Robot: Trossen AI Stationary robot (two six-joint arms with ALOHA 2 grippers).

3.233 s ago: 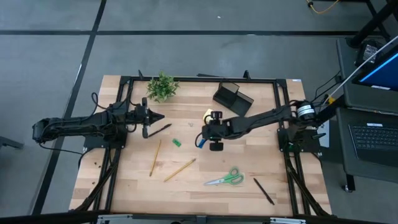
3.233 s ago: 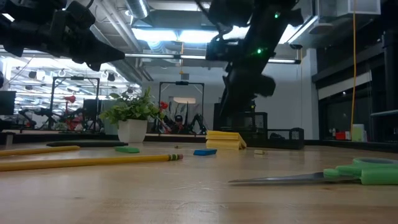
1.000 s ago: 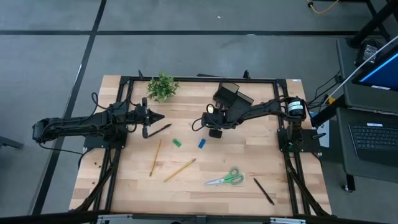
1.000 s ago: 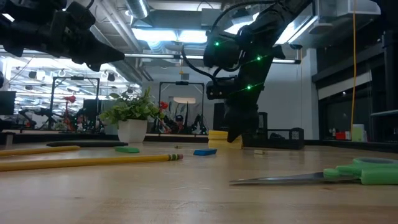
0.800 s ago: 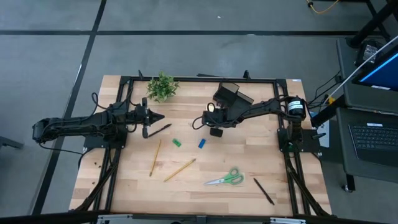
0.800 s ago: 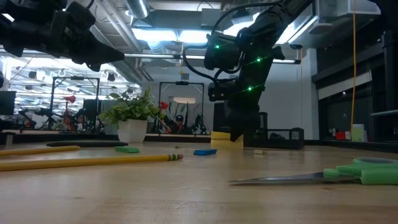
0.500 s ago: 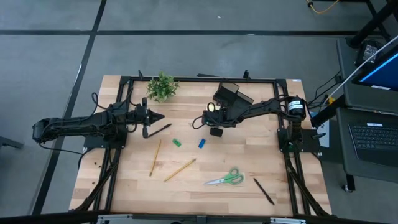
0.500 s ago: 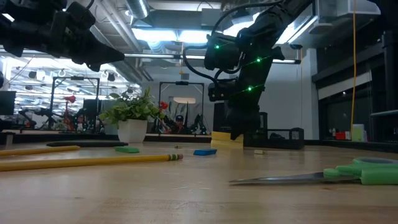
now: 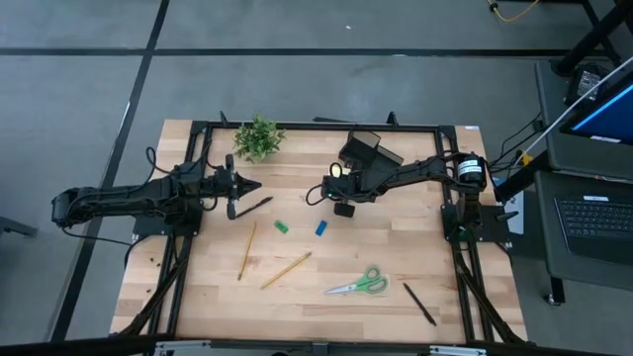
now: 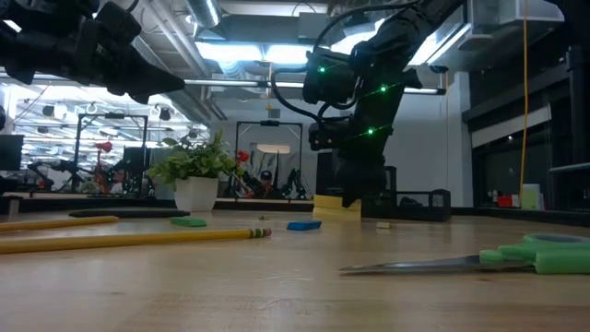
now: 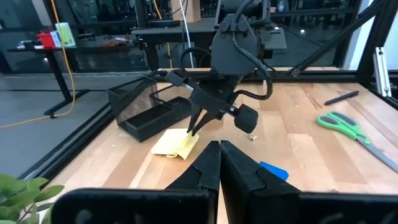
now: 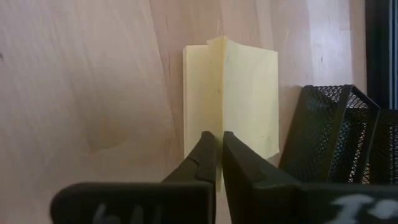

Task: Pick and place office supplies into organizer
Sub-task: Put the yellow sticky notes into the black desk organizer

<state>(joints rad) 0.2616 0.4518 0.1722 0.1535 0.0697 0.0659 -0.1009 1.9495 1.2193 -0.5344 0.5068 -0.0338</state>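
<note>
One container on my table: the black wire-mesh angular organizer [image 9: 370, 152], at about 1 o'clock from centre, with a low tray and a taller upright bin. I cannot tell whether anything lies inside either compartment.

My right gripper [image 9: 337, 188] sits just beside the organizer, at its 7 o'clock. Its jaws are pressed nearly together, pinching a few lifted, curled sheets of the pale yellow square sticky-note pad [image 12: 239, 99]. The pad lies on the wood, close against the mesh wall.

My left gripper [image 9: 254, 186] waits at 9 o'clock with its jaws pressed together, holding nothing.

Loose on the pale, butcher-block wooden table [image 9: 198, 297]:
- small flat blue eraser [image 9: 321, 227], near centre
- small green eraser [image 9: 281, 227], just at its 9 o'clock
- two slim yellow wooden pencils [image 9: 246, 249], [image 9: 286, 269], at 7 o'clock
- green-handled scissors with bare metal blades [image 9: 360, 284], at 5 o'clock
- thin black pen [image 9: 419, 304], farther toward 5 o'clock
- second black pen [image 9: 253, 206], near the left gripper

Leafy green potted plant [image 9: 258, 137] stands at 11 o'clock.
</note>
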